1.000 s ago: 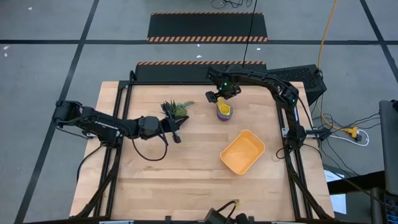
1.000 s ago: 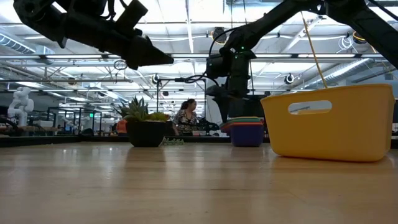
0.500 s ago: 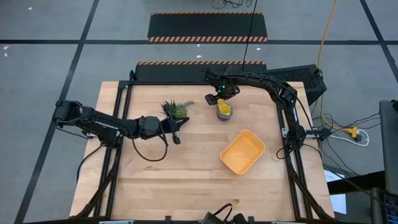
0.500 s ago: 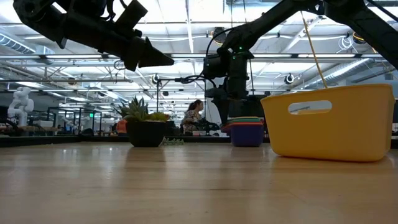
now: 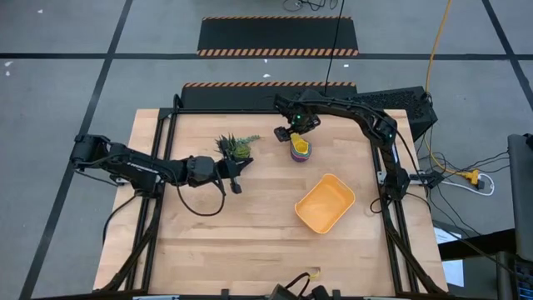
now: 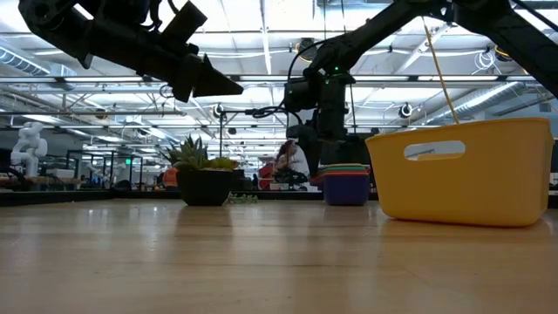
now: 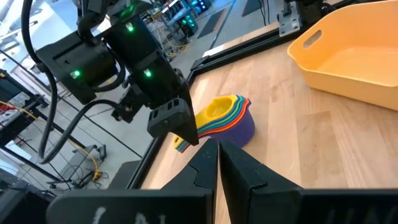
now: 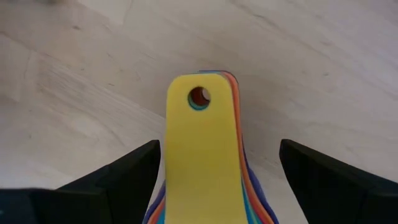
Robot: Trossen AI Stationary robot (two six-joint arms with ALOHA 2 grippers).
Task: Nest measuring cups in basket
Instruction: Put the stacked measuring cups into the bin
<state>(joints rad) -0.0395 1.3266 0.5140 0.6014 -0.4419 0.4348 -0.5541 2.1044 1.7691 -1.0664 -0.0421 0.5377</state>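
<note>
Wooden table (image 5: 208, 242) holds basket (image 5: 325, 204), nested measuring cups (image 5: 300, 148), plant (image 5: 236, 146).

Table (image 5: 208, 250): light wood, dark frame. Measuring cups (image 5: 300, 148): nested stack, far centre. Right pincer (image 5: 293, 132): over stack's far side. Basket (image 5: 325, 203): on table right of centre, apart from stack. Potted plant (image 5: 236, 147): left of stack. Left pincer (image 5: 238, 171): beside plant.

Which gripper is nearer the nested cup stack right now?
Right. The right gripper hangs open just above the cup stack, straddling its handles. The left gripper, shut, sits farther off beside the potted plant.
</note>
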